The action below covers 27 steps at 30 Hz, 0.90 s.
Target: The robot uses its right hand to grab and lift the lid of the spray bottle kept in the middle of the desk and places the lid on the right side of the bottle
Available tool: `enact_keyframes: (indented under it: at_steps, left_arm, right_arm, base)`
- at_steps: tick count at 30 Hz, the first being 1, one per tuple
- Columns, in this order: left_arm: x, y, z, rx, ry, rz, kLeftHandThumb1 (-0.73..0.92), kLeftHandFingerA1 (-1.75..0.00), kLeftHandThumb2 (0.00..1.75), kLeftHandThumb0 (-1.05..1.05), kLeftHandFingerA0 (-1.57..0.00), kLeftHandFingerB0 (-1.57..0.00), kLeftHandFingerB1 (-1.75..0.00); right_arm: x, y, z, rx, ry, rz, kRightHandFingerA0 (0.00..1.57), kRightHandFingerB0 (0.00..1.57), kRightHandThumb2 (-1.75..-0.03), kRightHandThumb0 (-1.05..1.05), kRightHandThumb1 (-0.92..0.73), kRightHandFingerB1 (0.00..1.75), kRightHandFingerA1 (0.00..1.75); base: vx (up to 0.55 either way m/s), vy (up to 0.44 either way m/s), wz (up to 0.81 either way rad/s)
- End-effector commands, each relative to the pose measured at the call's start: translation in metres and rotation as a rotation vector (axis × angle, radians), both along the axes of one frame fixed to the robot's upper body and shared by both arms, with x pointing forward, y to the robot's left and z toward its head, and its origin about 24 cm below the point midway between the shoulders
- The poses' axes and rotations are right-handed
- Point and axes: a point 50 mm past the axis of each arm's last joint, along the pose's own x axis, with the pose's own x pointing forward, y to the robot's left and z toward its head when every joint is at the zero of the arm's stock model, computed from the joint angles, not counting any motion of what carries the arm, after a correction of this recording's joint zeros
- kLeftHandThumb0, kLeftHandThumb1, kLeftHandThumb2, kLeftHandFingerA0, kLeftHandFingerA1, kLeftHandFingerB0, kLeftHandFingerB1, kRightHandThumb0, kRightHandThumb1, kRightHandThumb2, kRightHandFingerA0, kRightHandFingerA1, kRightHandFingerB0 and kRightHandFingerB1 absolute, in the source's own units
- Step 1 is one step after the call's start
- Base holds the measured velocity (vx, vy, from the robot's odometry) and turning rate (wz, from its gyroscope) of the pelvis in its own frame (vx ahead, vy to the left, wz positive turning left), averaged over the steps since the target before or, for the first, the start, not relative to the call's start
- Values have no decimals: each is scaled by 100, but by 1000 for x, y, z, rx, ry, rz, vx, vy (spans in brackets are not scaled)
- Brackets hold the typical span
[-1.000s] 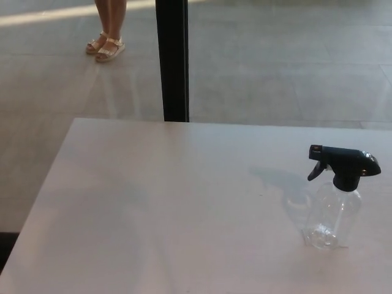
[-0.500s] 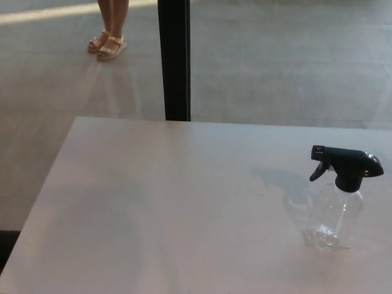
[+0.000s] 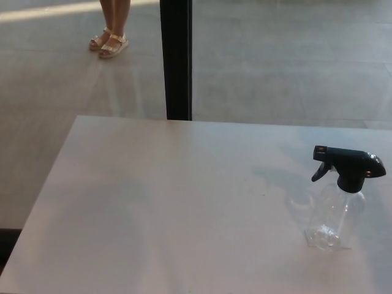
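A clear plastic spray bottle (image 3: 334, 215) stands upright on the white desk (image 3: 171, 202), toward the right side of the head view. Its black trigger lid (image 3: 347, 167) sits on the bottle's neck, nozzle pointing left. Neither of my hands shows in the picture.
A black vertical post (image 3: 176, 59) rises behind the desk's far edge. A person's legs in sandals (image 3: 110, 40) stand on the grey tiled floor at the top left. The desk's left edge runs diagonally down to the lower left.
Most of the picture has shifted slightly right and up, so the camera has moved. The bottle and lid stand as before.
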Motion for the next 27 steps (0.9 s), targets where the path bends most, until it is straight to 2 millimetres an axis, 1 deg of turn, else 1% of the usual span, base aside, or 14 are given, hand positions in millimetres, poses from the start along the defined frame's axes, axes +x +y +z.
enact_keyframes:
  at_steps: [1,2,3,13,17,18,19,20,21,22,23,25,26,27]
  left_arm:
    - [2,7,8,32,-22,-18,89,-52,66,-83,-55,-37,-39]
    - [2,7,9,31,-26,-20,88,-52,66,-83,-54,-37,-40]
    - [2,7,9,31,-25,-20,89,-52,66,-84,-55,-37,-39]
    - [0,7,8,25,-17,-13,88,-51,67,-85,-54,-36,-38]
    - [-1,7,7,23,-9,-12,88,-50,66,-84,-54,-38,-38]
    - [-1,7,7,20,-14,-19,88,-51,66,-86,-55,-37,-38]
    - [-2,7,7,19,-13,-24,88,-51,66,-86,-55,-37,-38]
    - [-1,7,7,20,-18,-18,88,-52,66,-86,-55,-38,-39]
    - [-1,7,7,20,-18,-19,88,-52,66,-86,-55,-38,-39]
    - [-1,7,7,15,-17,-17,89,-53,67,-86,-54,-37,-39]
    - [-1,7,8,18,-15,-19,89,-52,67,-86,-54,-38,-39]
    - [-1,8,8,18,-14,-18,89,-50,66,-87,-55,-37,-37]
    - [-1,8,8,20,-14,-22,89,-50,67,-87,-54,-37,-38]
    - [-1,7,8,20,-15,-22,89,-50,67,-87,-54,-37,-37]
  right_arm:
    - [16,14,-23,-118,162,43,24,17,-64,-97,-75,29,40]
    - [15,19,-24,-132,153,53,27,18,-101,-105,-65,40,53]
    - [14,22,-23,-139,148,60,35,26,-63,-94,-74,30,50]
    - [7,48,-30,-263,176,118,54,35,-63,-90,-74,31,51]
    - [10,51,-31,-299,186,109,53,37,-64,-91,-73,32,50]
    - [11,52,-31,-313,188,109,49,31,-102,-94,-64,45,59]
    - [11,52,-31,-318,190,108,49,31,-102,-94,-64,45,59]
    - [11,53,-30,-347,197,108,52,36,-64,-88,-77,32,48]
    - [11,53,-30,-347,198,107,52,36,-64,-88,-77,32,48]
    - [9,55,-30,-384,216,114,44,26,-103,-87,-62,45,55]
    - [8,57,-30,-407,233,118,48,31,-65,-90,-81,30,44]
    - [7,59,-31,-465,278,123,43,27,-66,-94,-83,29,44]
    - [7,59,-32,-493,300,127,34,15,-107,-93,-65,41,53]
    - [6,60,-33,-513,316,127,32,17,-105,-92,-64,42,53]
  base:
    - [0,0,0]
    - [0,0,0]
    - [0,0,0]
    - [0,0,0]
    - [0,0,0]
    - [0,0,0]
    - [0,0,0]
    - [0,0,0]
    - [0,0,0]
    - [0,0,0]
    - [0,0,0]
    - [0,0,0]
    - [0,0,0]
    - [0,0,0]
